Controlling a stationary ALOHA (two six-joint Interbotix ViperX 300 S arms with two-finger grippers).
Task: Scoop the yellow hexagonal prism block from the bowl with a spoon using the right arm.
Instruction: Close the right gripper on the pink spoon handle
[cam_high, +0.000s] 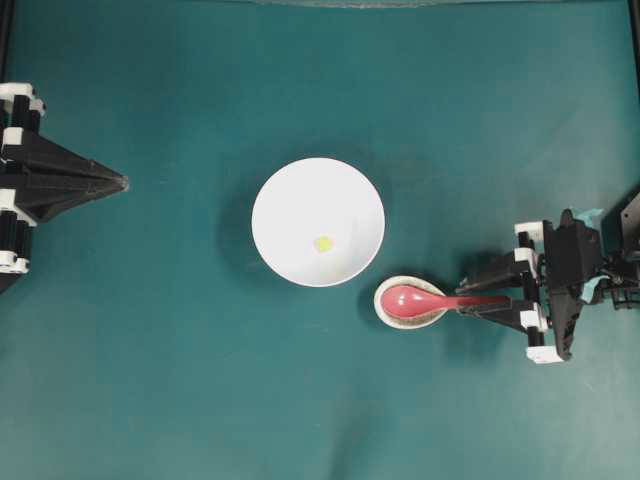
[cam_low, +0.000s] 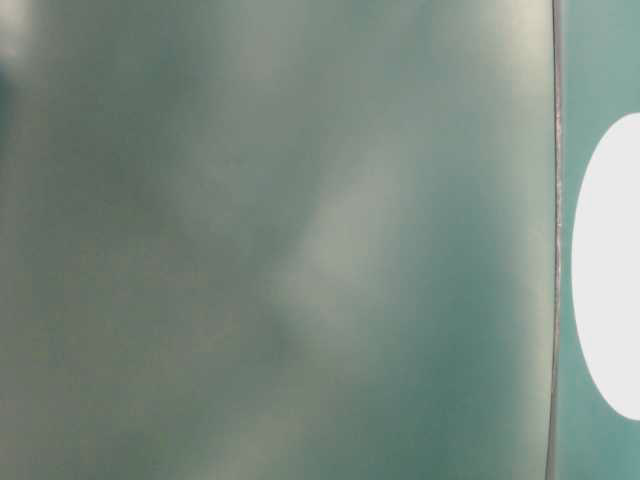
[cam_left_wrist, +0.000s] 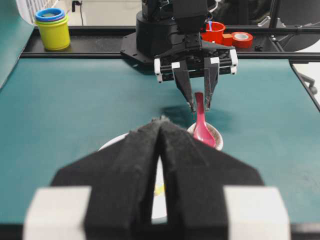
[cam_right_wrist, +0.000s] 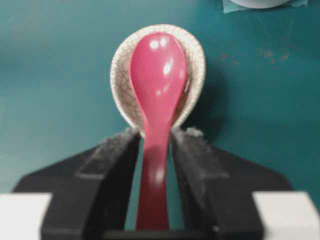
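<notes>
Pink-red and glossy, the spoon (cam_right_wrist: 157, 100) lies with its scoop in a small crackled cream dish (cam_right_wrist: 197, 65), its handle running back between the fingers of the right hand (cam_right_wrist: 155, 150). Slim gaps show on both sides of the handle, so the hand is parted around it, not clamped. Beside the dish stands the white bowl (cam_high: 300, 200) holding the yellow hexagonal prism block (cam_high: 323, 243). At the tabletop's (cam_high: 150, 380) far side, the left hand (cam_left_wrist: 160, 145) is pressed closed on nothing.

Open cloth btwn bowl (cam_high: 318, 222) & left gripper (cam_high: 122, 183); small speckled dish (cam_high: 388, 310) sits just beside bowl's lower-right rim, tight gap.
</notes>
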